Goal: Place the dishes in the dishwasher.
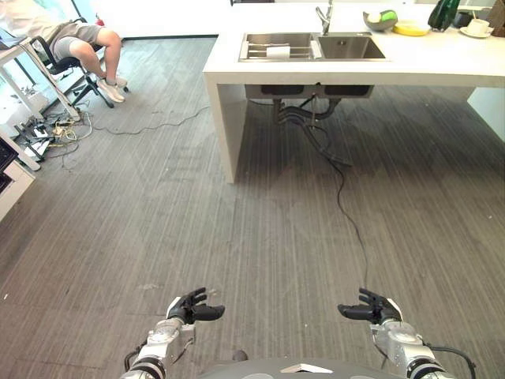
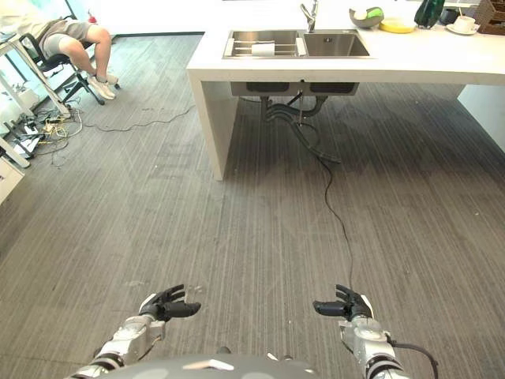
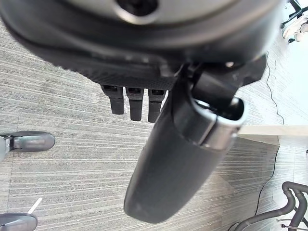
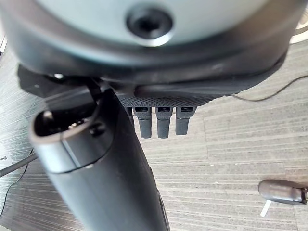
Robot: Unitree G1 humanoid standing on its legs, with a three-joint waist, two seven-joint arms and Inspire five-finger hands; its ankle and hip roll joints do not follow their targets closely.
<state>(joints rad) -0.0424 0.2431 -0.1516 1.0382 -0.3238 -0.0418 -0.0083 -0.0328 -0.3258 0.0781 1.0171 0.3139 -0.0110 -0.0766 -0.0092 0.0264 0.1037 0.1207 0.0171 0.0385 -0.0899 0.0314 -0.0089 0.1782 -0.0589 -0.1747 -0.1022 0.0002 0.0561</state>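
Work on the dishes appears not yet begun: both of the robot's hands hang empty over bare floor, well short of the white counter (image 1: 410, 67) that serves as the room's landmark. The left hand (image 1: 192, 307) and right hand (image 1: 374, 307) show fingers loosely extended and thumbs out, holding nothing, as each wrist view confirms. On the counter, a double sink (image 1: 312, 46) holds a rack with a white cup-like item (image 1: 278, 52), too small to identify. Beyond the sink, towards the counter's right end, sit a grey bowl (image 1: 379, 21), a yellow plate (image 1: 411, 30) and a cup on a saucer (image 1: 478, 28). Left of the counter, a person (image 1: 75, 39) sits on a chair. Judged from this, every dish remains to be collected and loaded.
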